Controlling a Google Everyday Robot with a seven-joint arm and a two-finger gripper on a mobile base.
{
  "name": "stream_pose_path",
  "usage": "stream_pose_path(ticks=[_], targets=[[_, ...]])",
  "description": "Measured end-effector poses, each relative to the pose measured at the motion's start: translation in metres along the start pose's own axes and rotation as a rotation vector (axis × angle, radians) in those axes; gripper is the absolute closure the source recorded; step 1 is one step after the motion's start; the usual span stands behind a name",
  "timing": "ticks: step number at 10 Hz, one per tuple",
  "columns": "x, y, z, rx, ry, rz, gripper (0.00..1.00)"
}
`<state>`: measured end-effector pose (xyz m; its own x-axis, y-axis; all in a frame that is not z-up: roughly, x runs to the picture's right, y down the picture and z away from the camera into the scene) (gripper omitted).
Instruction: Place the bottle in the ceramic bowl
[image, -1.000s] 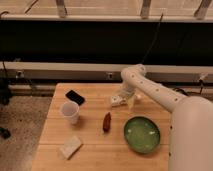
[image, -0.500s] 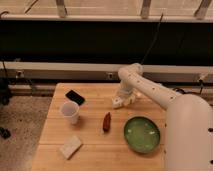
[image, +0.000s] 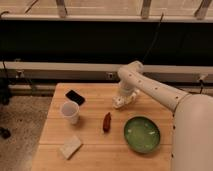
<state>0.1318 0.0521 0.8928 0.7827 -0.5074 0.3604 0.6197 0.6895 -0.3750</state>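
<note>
Bottle (image: 107, 122) is lying on its side near the middle of the wooden table (image: 95, 152), dark reddish-brown, long axis running roughly front to back. Nothing is touching it.

Left to right across the table:
- black flat object (image: 75, 97), toward the back left, lying flat, just behind the cup.
- white cup (image: 70, 112), upright, open end up, left of the bottle and apart from it.
- pale sponge-like block (image: 70, 147), front left, lying flat and turned at an angle, in front of the cup.
- bottle, center, between the cup and the bowl.
- gripper (image: 119, 103), just behind and slightly right of the bottle, low over the table surface, pointing down. Can't tell if the fingers are open or closed. It isn't on the bottle; there's a visible gap of bare table between them.
- green ceramic bowl (image: 142, 134), front right, upright, nothing inside it. Near the bottle on its right, not touching.

The arm (image: 150, 86) reaches in from the right, with the white link running up-left from the robot body (image: 192, 135) at the right edge, bending at a joint above the gripper. Behind the table a dark wall with a pale rail (image: 60, 66) runs across, and a black cable (image: 154, 35) hangs down in front of the wall.
</note>
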Motion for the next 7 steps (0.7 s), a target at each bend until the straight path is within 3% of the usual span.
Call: stream_pose_path(ticks=[7], targets=[[0.004, 0.008, -0.057, 0.061, 0.051, -0.03, 1.0]])
